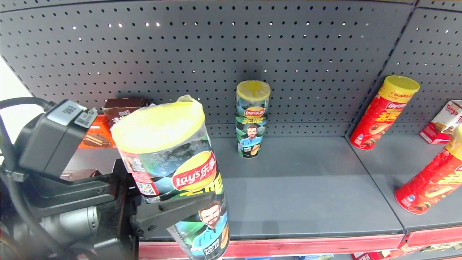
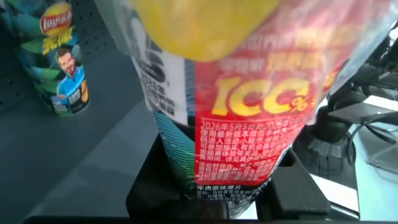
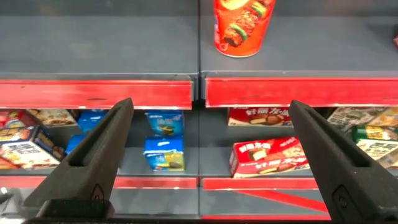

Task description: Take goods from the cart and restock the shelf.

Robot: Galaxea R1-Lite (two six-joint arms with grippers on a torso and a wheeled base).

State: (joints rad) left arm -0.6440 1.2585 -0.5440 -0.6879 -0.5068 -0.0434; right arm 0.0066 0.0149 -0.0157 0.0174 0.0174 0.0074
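Note:
My left gripper (image 1: 180,213) is shut on a green and blue chips can (image 1: 173,169) with a yellow lid, held upright in front of the shelf's front left edge. Close up in the left wrist view, the same held can (image 2: 236,118) stands between the dark fingers (image 2: 155,186). A matching can (image 1: 252,119) stands upright at the back of the grey shelf board (image 1: 306,187), and it also appears beyond the held one (image 2: 56,62). My right gripper (image 3: 211,168) hangs open and holds nothing, facing the shelf's red front strip (image 3: 99,93).
Two red chips cans (image 1: 384,112) (image 1: 431,180) stand on the right shelf section, with a red box (image 1: 442,122) behind. Chocolate boxes (image 1: 108,122) sit at the back left. A red can (image 3: 242,25) stands above the strip; snack boxes (image 3: 267,155) fill the lower shelf.

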